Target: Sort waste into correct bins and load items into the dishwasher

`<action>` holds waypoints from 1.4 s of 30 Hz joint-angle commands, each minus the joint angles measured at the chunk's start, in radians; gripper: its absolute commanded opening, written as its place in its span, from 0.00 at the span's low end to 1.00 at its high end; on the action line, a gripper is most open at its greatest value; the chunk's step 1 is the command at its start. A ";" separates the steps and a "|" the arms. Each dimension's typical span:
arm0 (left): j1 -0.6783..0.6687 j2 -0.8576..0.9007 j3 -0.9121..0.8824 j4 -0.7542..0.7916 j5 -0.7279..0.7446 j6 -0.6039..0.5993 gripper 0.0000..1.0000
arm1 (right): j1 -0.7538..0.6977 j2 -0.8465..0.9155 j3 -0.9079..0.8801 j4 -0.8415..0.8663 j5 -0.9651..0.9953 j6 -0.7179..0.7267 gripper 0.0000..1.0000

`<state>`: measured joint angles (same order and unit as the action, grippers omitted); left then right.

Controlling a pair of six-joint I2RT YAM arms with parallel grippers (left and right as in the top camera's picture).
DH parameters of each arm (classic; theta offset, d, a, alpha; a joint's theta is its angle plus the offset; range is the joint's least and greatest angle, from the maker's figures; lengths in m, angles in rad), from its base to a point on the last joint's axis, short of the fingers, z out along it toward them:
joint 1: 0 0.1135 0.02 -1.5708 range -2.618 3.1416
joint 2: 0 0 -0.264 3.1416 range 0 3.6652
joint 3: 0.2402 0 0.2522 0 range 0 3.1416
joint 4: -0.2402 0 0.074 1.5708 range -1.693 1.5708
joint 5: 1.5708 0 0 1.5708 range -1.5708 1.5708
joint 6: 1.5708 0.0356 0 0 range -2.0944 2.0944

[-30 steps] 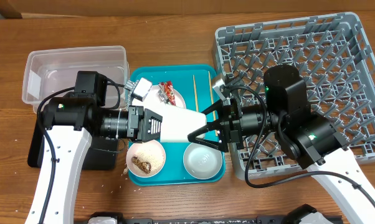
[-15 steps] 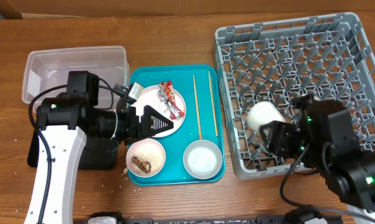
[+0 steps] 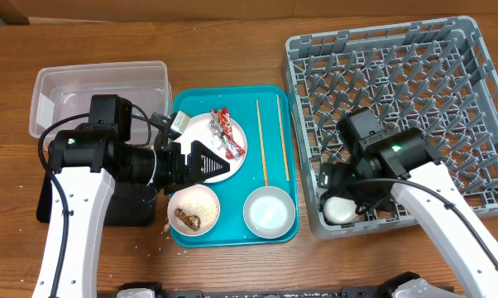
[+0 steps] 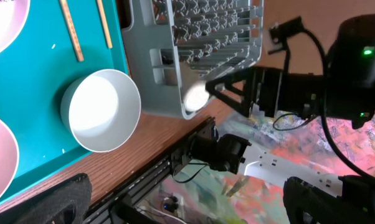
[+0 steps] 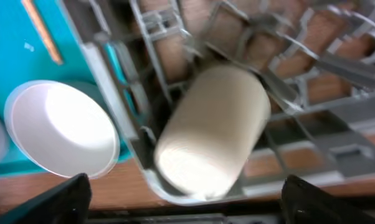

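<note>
A white cup (image 5: 212, 130) lies on its side in the front-left corner of the grey dish rack (image 3: 447, 74), and it also shows from above as the cup (image 3: 342, 209). My right gripper (image 5: 194, 208) hovers just over it, open, fingers wide on either side and not touching it; from above the right gripper (image 3: 340, 194) sits at that corner. My left gripper (image 3: 209, 162) hangs over the teal tray (image 3: 274, 99) beside the white plate (image 3: 208, 131), open and empty. An empty white bowl (image 4: 100, 111) lies ahead of it.
The plate carries a red wrapper (image 3: 227, 132). A bowl with food scraps (image 3: 193, 209) and two chopsticks (image 3: 264, 141) also lie on the tray. A clear bin (image 3: 100, 95) and a black bin (image 3: 133, 205) stand to the left.
The white cup went from between both grippers above the tray into the rack's front-left corner. My right gripper has opened off it. My left gripper opened and drew back left.
</note>
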<state>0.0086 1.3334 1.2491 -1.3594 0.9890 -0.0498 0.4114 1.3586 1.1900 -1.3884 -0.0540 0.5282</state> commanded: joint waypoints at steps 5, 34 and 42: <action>-0.028 -0.034 0.010 -0.066 -0.357 -0.080 0.91 | -0.003 -0.081 0.181 0.114 0.015 0.026 0.97; -0.611 0.097 -0.204 0.234 -1.056 -0.712 0.04 | -0.003 -0.151 0.219 0.226 -0.079 0.026 0.97; 0.142 -0.090 -0.193 0.164 -0.371 -0.154 0.04 | -0.003 -0.151 0.219 0.227 -0.079 0.026 0.97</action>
<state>-0.1459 1.2156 1.0466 -1.1522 0.2394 -0.5179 0.4110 1.2110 1.3933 -1.1664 -0.1276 0.5503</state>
